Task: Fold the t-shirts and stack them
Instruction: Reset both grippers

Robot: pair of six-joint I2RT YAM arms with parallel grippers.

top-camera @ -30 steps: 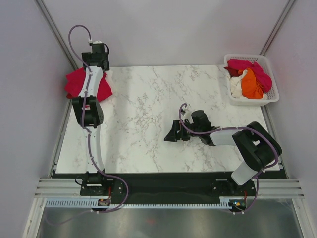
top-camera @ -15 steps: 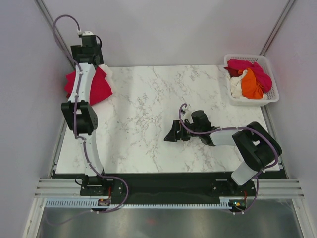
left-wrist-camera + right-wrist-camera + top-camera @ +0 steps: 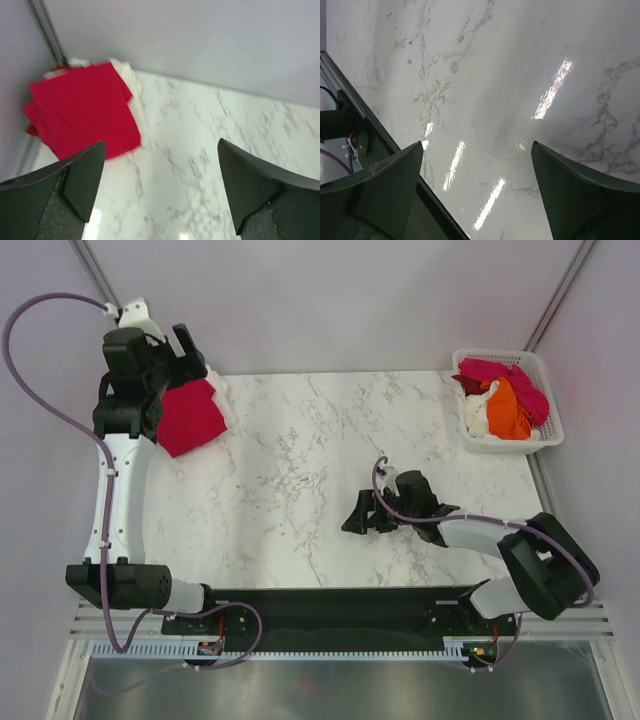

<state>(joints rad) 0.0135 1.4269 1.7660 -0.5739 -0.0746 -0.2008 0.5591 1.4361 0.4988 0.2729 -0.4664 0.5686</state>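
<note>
Folded red shirt (image 3: 190,417) lies on a cream shirt (image 3: 219,392) at the 10 o'clock corner of the table (image 3: 300,470); more shirts (image 3: 505,405) fill the basket (image 3: 510,448) at 2 o'clock. The left gripper (image 3: 161,142) hovers above the pair, the right gripper (image 3: 476,145) sits at centre; both have fingers apart and are empty. Judged between shirts: next, fetch one from the basket.

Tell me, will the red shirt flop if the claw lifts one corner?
Probably floppy: the red shirt is thin cloth folded flat, so a lifted corner would likely unfold and dangle. It looks light. Pushed, it may wrinkle or slide over the cream shirt beneath it.
</note>
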